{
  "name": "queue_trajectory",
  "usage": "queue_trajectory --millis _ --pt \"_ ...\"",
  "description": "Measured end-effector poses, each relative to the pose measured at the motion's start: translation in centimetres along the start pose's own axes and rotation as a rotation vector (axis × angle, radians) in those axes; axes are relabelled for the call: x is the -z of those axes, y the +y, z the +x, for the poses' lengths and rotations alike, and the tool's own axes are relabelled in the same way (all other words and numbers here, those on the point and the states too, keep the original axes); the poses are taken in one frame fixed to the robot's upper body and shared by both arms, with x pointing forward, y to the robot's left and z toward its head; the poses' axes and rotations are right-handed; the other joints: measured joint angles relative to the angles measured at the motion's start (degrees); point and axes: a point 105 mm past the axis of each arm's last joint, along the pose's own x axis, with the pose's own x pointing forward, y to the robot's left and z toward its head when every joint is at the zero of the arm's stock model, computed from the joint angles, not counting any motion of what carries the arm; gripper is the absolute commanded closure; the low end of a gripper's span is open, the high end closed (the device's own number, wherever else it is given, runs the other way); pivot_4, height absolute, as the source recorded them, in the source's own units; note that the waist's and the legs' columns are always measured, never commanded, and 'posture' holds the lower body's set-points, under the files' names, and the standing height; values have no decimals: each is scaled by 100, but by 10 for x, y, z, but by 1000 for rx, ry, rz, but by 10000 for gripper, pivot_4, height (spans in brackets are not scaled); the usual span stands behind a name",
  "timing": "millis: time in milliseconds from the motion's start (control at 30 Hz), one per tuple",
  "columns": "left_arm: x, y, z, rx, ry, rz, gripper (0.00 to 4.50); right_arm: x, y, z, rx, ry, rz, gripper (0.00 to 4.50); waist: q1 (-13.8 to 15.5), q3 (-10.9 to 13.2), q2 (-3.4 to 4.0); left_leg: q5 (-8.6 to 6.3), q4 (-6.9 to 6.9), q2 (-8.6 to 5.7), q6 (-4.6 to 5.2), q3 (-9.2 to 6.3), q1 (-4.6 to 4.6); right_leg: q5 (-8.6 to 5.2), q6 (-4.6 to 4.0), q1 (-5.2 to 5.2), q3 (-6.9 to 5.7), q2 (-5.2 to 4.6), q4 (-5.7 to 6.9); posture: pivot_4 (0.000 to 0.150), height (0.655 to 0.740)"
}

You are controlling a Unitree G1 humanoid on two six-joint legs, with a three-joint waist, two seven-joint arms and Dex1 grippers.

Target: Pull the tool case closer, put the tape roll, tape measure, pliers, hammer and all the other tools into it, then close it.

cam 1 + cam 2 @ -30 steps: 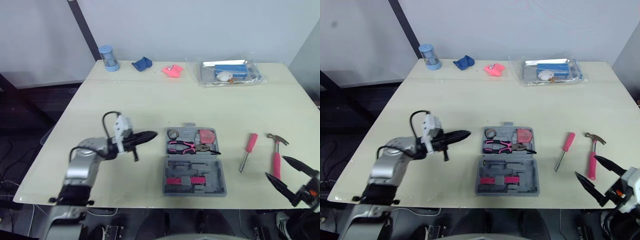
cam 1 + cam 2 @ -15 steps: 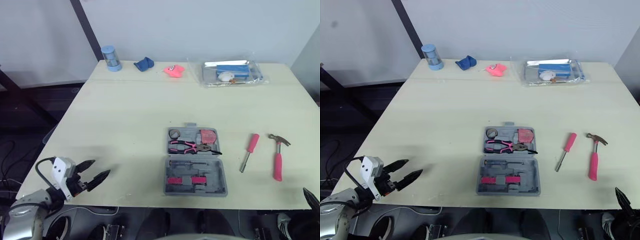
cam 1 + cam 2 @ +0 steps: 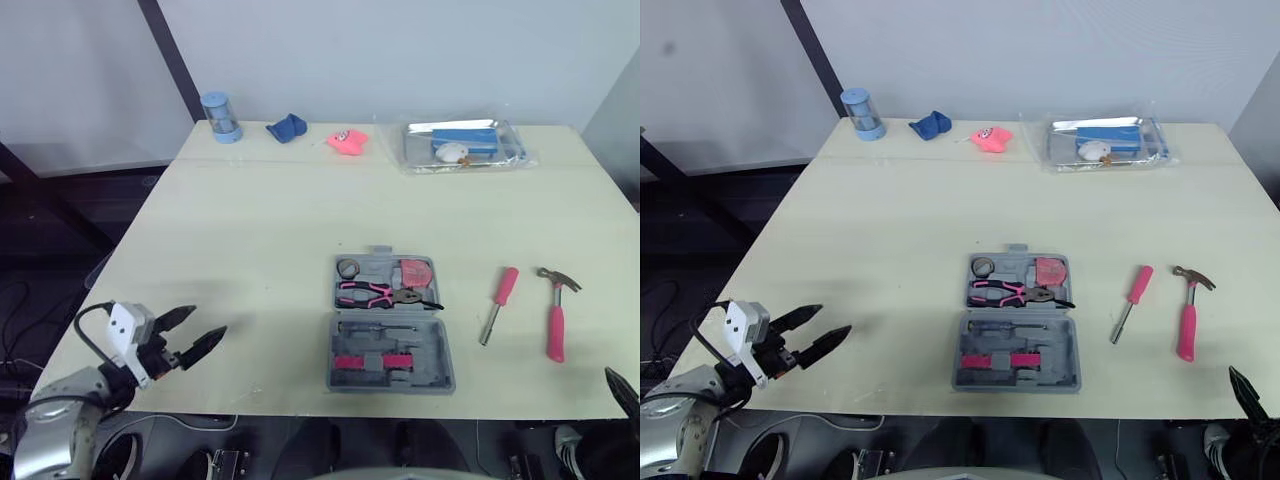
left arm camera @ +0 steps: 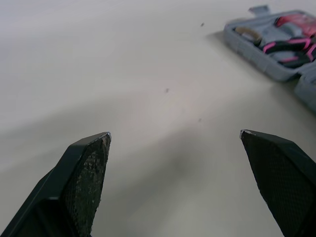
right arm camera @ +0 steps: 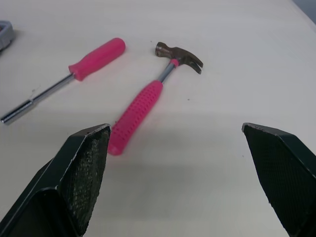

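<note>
Tool case [image 3: 388, 325] open mid-table, pliers [image 3: 385, 293] inside; screwdriver [image 3: 497, 303], hammer [image 3: 554, 318] at its 3 o'clock; left gripper [image 3: 207, 321], right gripper [image 5: 175, 127] both spread wide, empty.

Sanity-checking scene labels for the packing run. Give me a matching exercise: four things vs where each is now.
1 pliers
2 hammer
3 screwdriver
4 left gripper

a between case and hammer
b open, over the table's near left corner
c in the case
d right of the screwdriver

Pairs: 1-c, 2-d, 3-a, 4-b
</note>
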Motion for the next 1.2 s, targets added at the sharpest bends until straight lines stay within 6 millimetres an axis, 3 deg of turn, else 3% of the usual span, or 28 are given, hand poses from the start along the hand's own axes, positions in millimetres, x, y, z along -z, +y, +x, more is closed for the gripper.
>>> queue_trajectory --millis 200,333,567,767,1200 --pt "-30 -22 27 151 -43 75 251 -21 19 31 -89 1 -15 0 -4 0 4 1 0 -2 0 3 -2 1 1 -2 2 0 1 1500 7400" --pt "-52 -38 43 250 -86 129 251 -46 13 57 -100 14 -32 0 -6 0 3 1 0 -4 -1 1 -6 10 17 -6 0 9 1 1500 7400" --pt "-86 -73 59 440 -156 196 251 -63 16 105 -8 48 40 0 -9 1 3 4 3 -5 -5 3 -25 12 20 -23 -1 27 5 1500 7400" --pt "-114 -92 61 592 -196 242 251 -46 17 136 104 145 92 0 -6 2 3 16 10 -12 -24 4 -32 12 21 -25 -4 60 5 1500 7400" --pt "-136 -109 52 842 -173 279 251 -7 15 160 203 273 174 0 -145 5 6 13 11 -12 -18 14 -32 12 22 -34 -5 76 10 1500 7400"
